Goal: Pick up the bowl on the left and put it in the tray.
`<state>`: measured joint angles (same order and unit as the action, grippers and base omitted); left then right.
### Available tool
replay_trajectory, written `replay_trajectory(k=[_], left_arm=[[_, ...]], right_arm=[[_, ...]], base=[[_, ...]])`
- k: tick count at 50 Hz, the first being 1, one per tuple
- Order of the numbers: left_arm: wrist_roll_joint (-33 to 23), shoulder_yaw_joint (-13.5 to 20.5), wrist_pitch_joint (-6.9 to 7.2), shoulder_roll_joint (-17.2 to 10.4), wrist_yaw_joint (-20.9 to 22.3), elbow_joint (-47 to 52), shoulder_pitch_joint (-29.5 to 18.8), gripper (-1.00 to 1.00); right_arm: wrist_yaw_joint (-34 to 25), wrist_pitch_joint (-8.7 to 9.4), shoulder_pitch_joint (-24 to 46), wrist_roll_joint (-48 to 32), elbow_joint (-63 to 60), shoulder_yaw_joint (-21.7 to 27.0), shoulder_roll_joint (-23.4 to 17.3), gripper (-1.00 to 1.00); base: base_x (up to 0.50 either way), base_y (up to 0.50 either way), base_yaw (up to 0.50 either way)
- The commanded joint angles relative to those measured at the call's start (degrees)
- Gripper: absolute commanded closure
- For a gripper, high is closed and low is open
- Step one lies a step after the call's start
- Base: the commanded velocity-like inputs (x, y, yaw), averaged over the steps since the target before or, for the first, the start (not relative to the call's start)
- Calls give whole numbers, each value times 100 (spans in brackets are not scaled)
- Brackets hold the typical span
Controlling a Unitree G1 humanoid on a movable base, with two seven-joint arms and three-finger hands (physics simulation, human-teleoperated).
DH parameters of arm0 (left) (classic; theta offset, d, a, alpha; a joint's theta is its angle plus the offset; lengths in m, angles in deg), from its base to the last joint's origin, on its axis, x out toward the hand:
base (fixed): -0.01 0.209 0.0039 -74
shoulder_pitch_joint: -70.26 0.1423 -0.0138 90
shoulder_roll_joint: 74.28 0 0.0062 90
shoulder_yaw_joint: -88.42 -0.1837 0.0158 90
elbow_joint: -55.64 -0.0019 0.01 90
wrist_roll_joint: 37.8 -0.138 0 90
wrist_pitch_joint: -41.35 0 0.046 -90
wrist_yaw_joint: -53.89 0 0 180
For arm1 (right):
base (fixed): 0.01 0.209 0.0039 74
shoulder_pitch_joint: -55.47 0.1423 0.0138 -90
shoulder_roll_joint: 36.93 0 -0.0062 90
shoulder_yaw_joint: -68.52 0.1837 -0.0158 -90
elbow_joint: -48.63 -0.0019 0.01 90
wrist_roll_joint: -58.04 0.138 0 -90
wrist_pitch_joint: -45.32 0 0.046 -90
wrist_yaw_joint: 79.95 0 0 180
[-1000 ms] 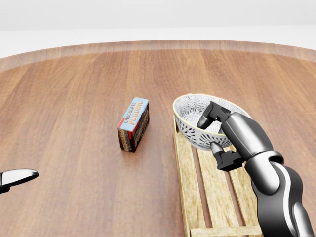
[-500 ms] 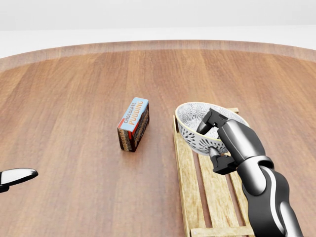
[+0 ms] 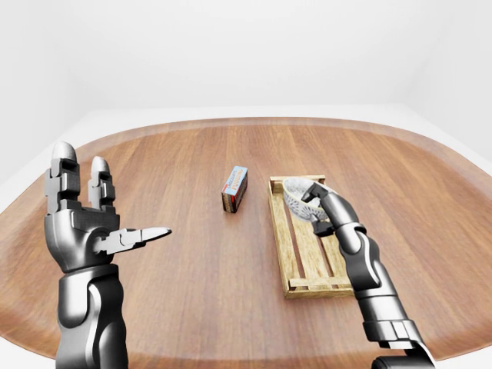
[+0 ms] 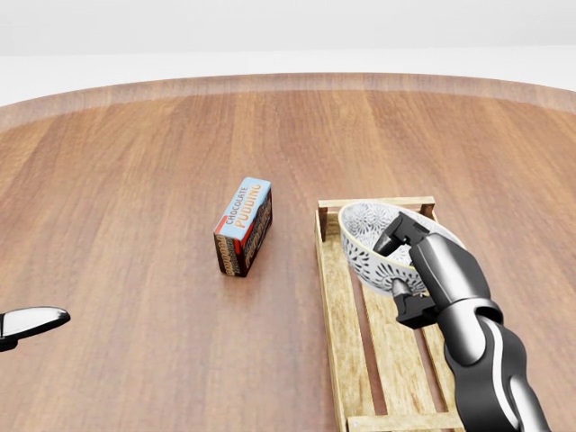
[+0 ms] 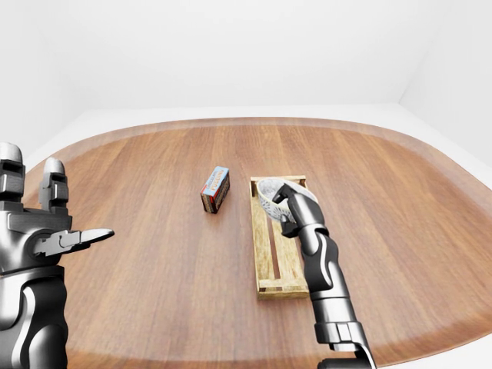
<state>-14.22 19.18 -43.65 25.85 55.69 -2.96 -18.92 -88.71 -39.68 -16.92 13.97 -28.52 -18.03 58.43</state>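
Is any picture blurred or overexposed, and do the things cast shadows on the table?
Head view: sharp; the box label and bowl pattern are crisp; shadows on the table are faint and soft. Eye views: also sharp, but wide-angled, so the table edge bows; the white walls look flat, without glare.

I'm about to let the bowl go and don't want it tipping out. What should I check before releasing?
1. Right hand grips the bowl: ok, fingers close over its rim.
2. Bowl over the tray: ok, at the tray's top end in the head view.
3. Bowl level: not ok, it tilts, opening toward the view's right.
4. Bowl resting on the slats: cannot tell.
5. Pudding box clear of the tray: ok, apart on its left.
6. Left hand out of the way: ok, open and raised.
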Motion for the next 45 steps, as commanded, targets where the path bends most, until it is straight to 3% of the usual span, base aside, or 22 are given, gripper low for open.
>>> replay_trajectory(k=[1, 45], left_arm=[[5, 0, 0, -2, -3, 6, 0, -100], [-10, -6, 0, 2, 27, 7, 9, -100]], right_arm=[[258, 0, 88, -175, 313, -23, 1, 100], [767, 0, 269, -477, 1515, -244, 50, 100]], base=[[0, 0, 0], [0, 0, 0]])
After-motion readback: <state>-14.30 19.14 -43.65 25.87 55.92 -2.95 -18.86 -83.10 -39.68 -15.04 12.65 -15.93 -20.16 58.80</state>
